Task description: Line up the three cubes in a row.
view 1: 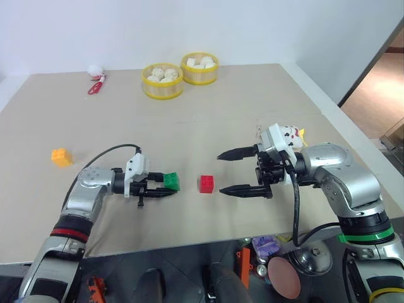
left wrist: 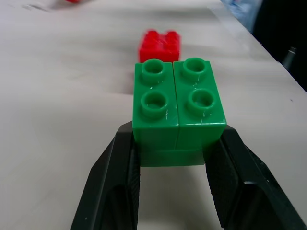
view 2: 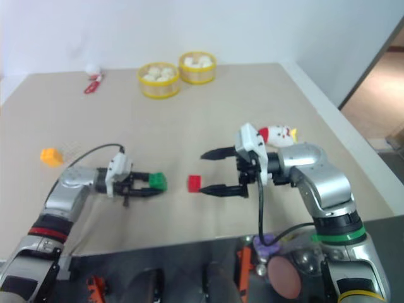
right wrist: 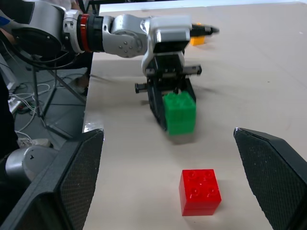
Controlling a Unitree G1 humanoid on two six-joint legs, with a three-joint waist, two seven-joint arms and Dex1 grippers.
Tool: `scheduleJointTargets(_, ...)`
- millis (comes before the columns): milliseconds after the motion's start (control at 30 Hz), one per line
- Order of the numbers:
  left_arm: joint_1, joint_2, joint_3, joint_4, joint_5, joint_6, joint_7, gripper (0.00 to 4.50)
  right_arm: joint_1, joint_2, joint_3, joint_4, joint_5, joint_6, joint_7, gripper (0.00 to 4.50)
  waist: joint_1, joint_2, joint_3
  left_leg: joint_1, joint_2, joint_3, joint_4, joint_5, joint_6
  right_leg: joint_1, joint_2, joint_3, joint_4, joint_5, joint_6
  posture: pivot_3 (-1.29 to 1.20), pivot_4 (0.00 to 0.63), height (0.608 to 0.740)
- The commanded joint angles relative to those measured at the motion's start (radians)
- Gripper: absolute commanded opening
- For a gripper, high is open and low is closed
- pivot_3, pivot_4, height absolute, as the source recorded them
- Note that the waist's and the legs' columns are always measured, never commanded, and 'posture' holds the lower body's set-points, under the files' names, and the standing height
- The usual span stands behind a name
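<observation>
On the matte beige table [view 1: 189,126], the orange-yellow brick [view 1: 61,156] sits alone at 9 o'clock of the arms, well apart from the rest. The left gripper [view 1: 165,188] is clamped on the glossy green brick [view 1: 172,181] (four round studs up, seam down the middle), its ribbed black fingers [left wrist: 112,191] on opposite sides. The red brick [view 1: 206,184] lies just at 3 o'clock of it, untouched. The right gripper [view 1: 226,172] stands spread wide, empty, near red. No legible writing.
</observation>
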Motion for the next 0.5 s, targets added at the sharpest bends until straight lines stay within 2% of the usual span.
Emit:
scheduleJointTargets(33,-0.041,-0.001,-0.011,0.064,0.032,-0.07,-0.045,1.32,0.002,-0.013,-0.026,-0.054,0.024,0.003,-0.017,4.5,0.0,0.0,0.0,0.0,0.0,0.0,0.0,0.0,0.0,0.0,0.0,0.0,0.0,0.0,0.0,0.0,0.15,0.74)
scheduleJointTargets(500,-0.109,-0.017,-0.006,0.196,0.072,-0.144,-0.075,1.32,0.02,-0.014,-0.022,-0.065,0.025,-0.004,-0.049,4.5,0.0,0.0,0.0,0.0,0.0,-0.002,0.001,0.0,0.0,0.0,0.001,0.0,0.0,0.0,0.0,0.0,0.15,0.74)
